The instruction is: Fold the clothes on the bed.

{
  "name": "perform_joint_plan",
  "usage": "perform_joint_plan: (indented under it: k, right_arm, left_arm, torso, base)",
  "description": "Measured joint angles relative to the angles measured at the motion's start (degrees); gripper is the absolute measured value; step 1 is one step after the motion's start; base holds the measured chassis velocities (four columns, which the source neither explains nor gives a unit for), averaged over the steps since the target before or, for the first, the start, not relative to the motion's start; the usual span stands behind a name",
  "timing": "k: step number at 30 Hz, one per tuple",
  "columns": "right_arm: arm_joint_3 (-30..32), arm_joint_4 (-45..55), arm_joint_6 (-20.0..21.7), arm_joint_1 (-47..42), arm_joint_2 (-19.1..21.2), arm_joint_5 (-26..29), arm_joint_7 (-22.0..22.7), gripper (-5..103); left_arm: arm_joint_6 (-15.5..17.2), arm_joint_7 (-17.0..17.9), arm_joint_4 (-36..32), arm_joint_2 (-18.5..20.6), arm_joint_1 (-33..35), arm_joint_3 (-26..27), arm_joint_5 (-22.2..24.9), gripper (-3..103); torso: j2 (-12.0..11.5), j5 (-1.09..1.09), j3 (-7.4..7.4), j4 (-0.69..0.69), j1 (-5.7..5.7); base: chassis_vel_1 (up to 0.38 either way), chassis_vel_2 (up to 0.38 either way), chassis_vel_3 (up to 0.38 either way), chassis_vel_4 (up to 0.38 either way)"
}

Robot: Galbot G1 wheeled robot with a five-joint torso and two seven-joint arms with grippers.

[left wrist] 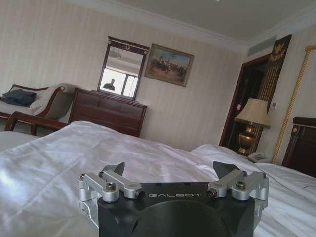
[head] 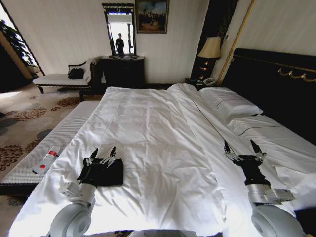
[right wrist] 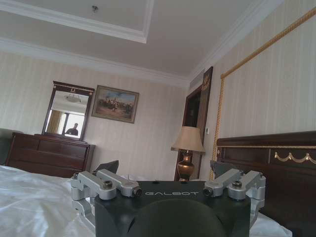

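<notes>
White-and-red tube (head: 47, 160) on bench (head: 59, 136) beside bed (head: 163, 128); duvet unobstructed.

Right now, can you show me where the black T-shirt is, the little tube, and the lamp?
black T-shirt (head: 109, 174): head view, on its folded fabric.
tube (head: 46, 160): head view, on its white body.
lamp (left wrist: 253, 112): left wrist view, on its shade.

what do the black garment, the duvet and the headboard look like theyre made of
The black clothes: soft matte fabric, probably cotton knit; it lies in a limp small bundle by the left gripper. The duvet on the bed: smooth white woven cloth with a faint sheen and fine creases. The headboard: dark polished wood by its gloss, with gilt trim.
</notes>
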State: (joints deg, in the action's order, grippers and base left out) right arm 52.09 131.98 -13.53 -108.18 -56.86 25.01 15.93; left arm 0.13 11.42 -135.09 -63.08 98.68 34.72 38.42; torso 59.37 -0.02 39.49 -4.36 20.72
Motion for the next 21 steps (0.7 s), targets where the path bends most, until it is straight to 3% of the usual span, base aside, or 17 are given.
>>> perform_joint_plan:
  k: [5, 10, 21]
  right_arm:
    - [-0.01, 0.00, 0.00, 0.00, 0.02, 0.01, 0.00, 100]
    - [-0.03, 0.01, 0.00, 0.01, 0.00, 0.01, -0.02, 100]
    - [-0.02, 0.03, -0.01, 0.01, 0.00, 0.00, -0.03, 100]
  left_arm:
    - [0.00, -0.02, -0.01, 0.00, 0.00, -0.01, 0.00, 100]
    - [0.00, 0.00, 0.00, 0.02, -0.01, 0.03, 0.00, 100]
    - [0.01, 0.01, 0.00, 0.01, -0.01, 0.02, 0.00, 100]
  torso:
    - [0.00, 0.04, 0.01, 0.03, 0.00]
    - [0.00, -0.09, 0.01, 0.02, 0.01]
    - [0.00, 0.00, 0.01, 0.02, 0.01]
  base:
    - [-0.090, -0.172, 0.117, 0.145]
    - [0.025, -0.023, -0.034, 0.015]
    - [0.161, -0.168, -0.158, 0.179]
